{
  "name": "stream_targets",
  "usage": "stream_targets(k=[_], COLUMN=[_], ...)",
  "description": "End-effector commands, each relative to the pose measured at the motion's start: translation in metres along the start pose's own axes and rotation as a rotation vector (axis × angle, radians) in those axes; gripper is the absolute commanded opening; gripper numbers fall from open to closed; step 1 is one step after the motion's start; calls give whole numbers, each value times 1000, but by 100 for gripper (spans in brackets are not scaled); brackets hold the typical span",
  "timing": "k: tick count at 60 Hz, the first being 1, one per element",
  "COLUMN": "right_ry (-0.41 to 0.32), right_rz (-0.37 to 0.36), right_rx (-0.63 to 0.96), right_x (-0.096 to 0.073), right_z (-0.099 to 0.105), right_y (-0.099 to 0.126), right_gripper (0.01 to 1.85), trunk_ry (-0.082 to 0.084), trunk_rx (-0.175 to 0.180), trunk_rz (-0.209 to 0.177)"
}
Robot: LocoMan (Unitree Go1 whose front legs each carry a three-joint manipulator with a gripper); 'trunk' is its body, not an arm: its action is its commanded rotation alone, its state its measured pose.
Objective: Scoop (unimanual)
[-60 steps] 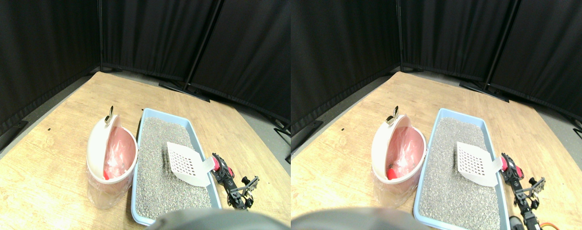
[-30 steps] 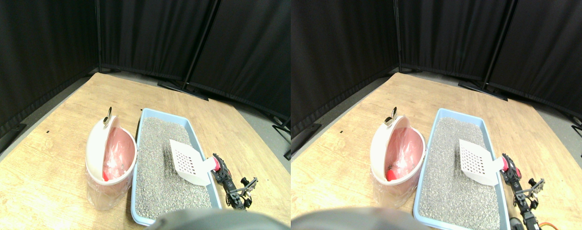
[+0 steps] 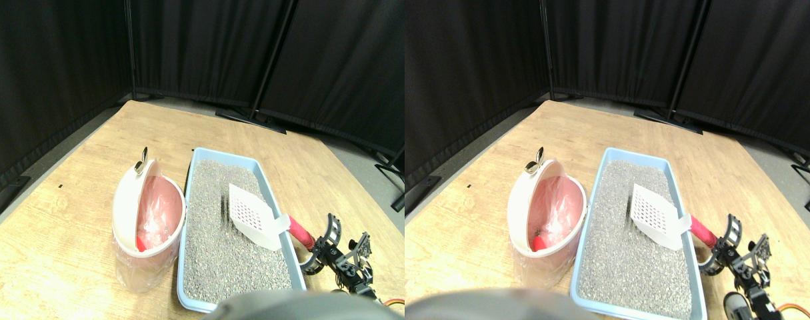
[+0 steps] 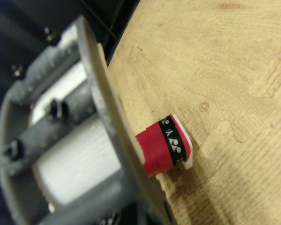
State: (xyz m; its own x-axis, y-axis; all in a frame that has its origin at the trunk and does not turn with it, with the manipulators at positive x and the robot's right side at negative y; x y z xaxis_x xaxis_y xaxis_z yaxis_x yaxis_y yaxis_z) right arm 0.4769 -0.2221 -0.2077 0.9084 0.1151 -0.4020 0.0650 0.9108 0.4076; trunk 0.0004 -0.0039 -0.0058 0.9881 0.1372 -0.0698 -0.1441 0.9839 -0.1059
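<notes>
While the stereo pair view shows the white slotted scoop (image 3: 251, 215) tilted over the grey litter in the blue tray (image 3: 195, 166), its red-wrapped handle (image 3: 300, 233) runs off the tray's right rim to the right gripper (image 3: 325, 247). Pink bin (image 3: 146, 220) sits just left of the tray on the wood worktop (image 3: 78, 180). Wrist view: red handle end (image 4: 165, 145) pokes past the dark frame; whether the fingers are apart or clamped, cannot tell.

Wrist cam: blurred grey jaw frame (image 4: 84, 140) fills the near side, bolts and a white block visible inside it. Red-wrapped handle end (image 4: 166, 147) with a black patterned band and white tip pokes out past the frame edge. Behind it, wood-grain worktop (image 4: 225, 61); dark curtain (image 4: 18, 28) beyond.
</notes>
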Motion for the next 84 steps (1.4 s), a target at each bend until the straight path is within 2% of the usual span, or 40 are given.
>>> stream_targets(k=[1, 7, 12, 13, 17, 19, 23, 25, 27, 32, 34, 39, 41, 42, 55, 71, 84], right_ry=[-55, -67, -73, -82, -107, -120, -206, -217, -259, -305, -312, -355, -363, -363, -431, -404, -405], right_rz=[50, 63, 66, 66, 78, 82, 109, 112, 133, 166, 167, 200, 198, 191, 196, 166, 139], right_rx=[-21, -36, -57, -60, -55, -52, -59, -62, -79, -105, -107, -107, -113, -117, -245, -259, -226], right_x=[-9, -18, -30, -33, -39, -42, -51, -52, -53, -56, -56, -59, -60, -61, -69, -91, -97], right_z=[10, 13, 17, 18, 20, 20, 21, 21, 21, 22, 22, 23, 23, 24, 22, 20, 15], right_y=[9, 11, 14, 14, 16, 16, 15, 16, 14, 10, 10, 8, 7, 6, 2, 2, 0], right_gripper=[152, 149, 144, 142, 136, 133, 112, 108, 91, 60, 56, 22, 13, 8, 5, 5, 5], trunk_ry=[-4, -4, -4, -2, -2, -2, 1, 1, -1, 2, 2, 5, 5, 5, 8, 11, 11], trunk_rx=[-12, -2, -2, 5, 5, 10, 16, 16, 22, 29, 29, 35, 35, 43, 56, 78, 91], trunk_rz=[-7, -26, -26, -37, -37, -50, -61, -61, -72, -84, -84, -96, -96, -109, -134, -177, -199])
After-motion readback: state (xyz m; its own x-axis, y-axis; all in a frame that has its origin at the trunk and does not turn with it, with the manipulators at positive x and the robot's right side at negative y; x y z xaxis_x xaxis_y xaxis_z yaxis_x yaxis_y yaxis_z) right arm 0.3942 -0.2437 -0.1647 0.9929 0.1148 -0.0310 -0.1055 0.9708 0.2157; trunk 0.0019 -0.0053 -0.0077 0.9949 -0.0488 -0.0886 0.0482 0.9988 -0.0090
